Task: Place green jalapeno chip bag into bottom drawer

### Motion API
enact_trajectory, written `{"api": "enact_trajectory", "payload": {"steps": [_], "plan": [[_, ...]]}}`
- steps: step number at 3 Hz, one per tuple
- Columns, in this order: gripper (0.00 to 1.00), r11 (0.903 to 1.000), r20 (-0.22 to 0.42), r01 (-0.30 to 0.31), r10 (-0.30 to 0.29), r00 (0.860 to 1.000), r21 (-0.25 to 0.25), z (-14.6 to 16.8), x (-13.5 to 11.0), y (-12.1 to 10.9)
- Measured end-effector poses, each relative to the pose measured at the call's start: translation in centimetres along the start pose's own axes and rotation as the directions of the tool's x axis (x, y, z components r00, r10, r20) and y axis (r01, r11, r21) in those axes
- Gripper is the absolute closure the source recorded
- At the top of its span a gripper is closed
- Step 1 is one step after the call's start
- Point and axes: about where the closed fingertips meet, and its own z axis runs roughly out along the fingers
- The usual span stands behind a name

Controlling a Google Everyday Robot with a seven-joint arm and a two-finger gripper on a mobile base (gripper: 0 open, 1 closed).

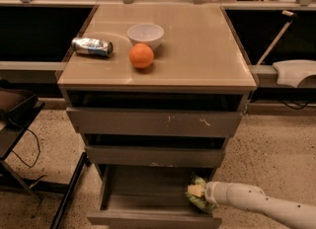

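Observation:
The green jalapeno chip bag (196, 194) is crinkled green foil with a pale edge. It sits at the right side of the open bottom drawer (143, 193), at or just above its floor. My gripper (202, 194) reaches in from the lower right on a white arm (261, 204) and is at the bag; its tip shows in front of the bag. The bottom drawer is pulled out beneath two scuffed drawers (155, 122).
On the cabinet top (197, 50) stand a white bowl (145, 34), an orange (141, 56) and a crushed silver can (92, 47). A dark chair or stand (15, 124) with cables is at the left. A white object (295, 72) lies at the right.

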Motion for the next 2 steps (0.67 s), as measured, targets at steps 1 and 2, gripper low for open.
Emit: {"api": "enact_trajectory", "payload": {"steps": [1, 2], "plan": [[1.0, 0.9998, 0.041, 0.018, -0.018, 0.999, 0.01, 0.1, 0.6, -0.5], [1.0, 0.9988, 0.122, 0.046, -0.043, 0.992, -0.016, 4.0, 0.4, -0.1]]}}
